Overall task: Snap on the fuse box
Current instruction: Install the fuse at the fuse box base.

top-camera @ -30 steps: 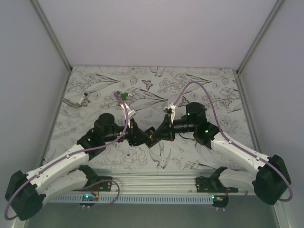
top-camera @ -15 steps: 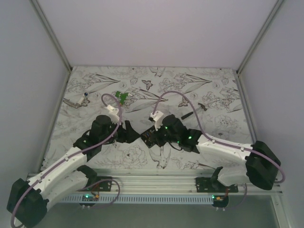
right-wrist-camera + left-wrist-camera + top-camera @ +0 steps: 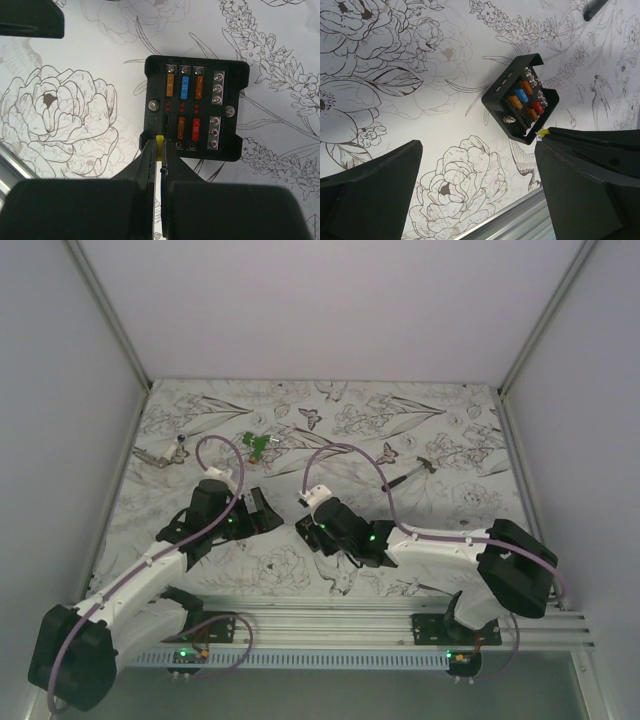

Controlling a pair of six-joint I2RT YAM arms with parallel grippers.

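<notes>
Release is the news here: your left gripper [image 3: 479, 144] has sprung wide and pulled back from the middle, so it holds nothing. The fuse box [image 3: 195, 110] now lies flat and face up on the flowered table [image 3: 70, 65], just ahead of your right gripper [image 3: 159, 150]. That one is clamped on a yellow fuse [image 3: 159, 142] poised at the box's near edge. Inside you see orange, blue and red fuses seated, with one slot beside them seemingly vacant, likely the yellow one's home.

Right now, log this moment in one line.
left claw: open, empty | right claw: shut on yellow piece | fuse box: on table, uncovered
</notes>
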